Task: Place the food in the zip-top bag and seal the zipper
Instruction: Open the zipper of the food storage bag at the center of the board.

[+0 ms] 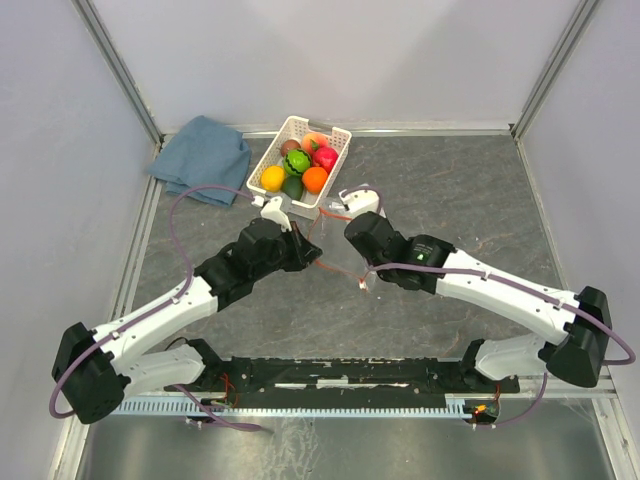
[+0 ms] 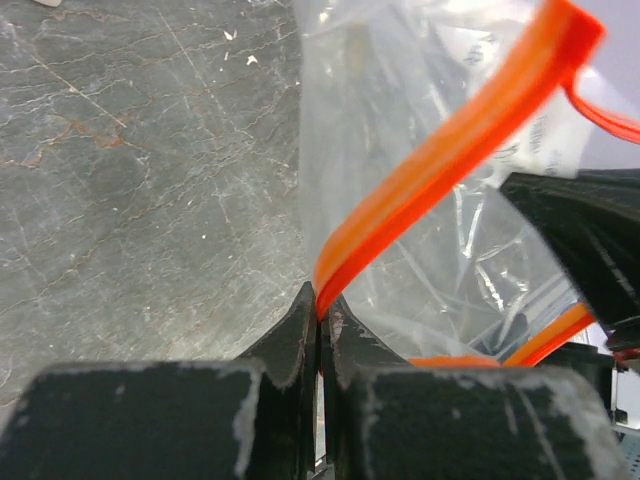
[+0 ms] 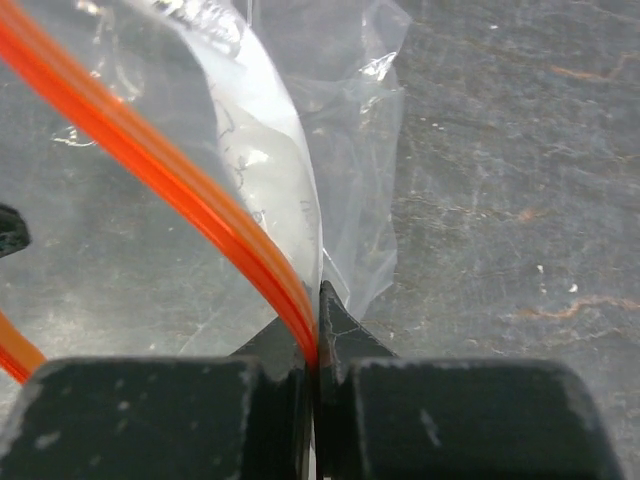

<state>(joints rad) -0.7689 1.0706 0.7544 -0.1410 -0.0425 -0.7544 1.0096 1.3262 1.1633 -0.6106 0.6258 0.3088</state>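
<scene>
The clear zip-top bag point(image 1: 335, 245) hangs open between my two grippers above the table. My left gripper point(image 1: 312, 254) is shut on the orange-red zipper point(image 2: 440, 160) at one side of the mouth; the jaws pinch the strip point(image 2: 320, 312). My right gripper point(image 1: 346, 222) is shut on the zipper point(image 3: 170, 170) at the other side, pinching it point(image 3: 313, 350). The bag's white label point(image 2: 545, 140) shows through the plastic. The food point(image 1: 300, 165), several small toy fruits and vegetables, lies in the white basket point(image 1: 340, 134) behind the bag.
A folded blue cloth point(image 1: 203, 158) lies at the back left beside the basket. Grey walls with metal rails point(image 1: 120, 70) close the table on three sides. The stone-patterned tabletop point(image 1: 460, 190) lies to the right.
</scene>
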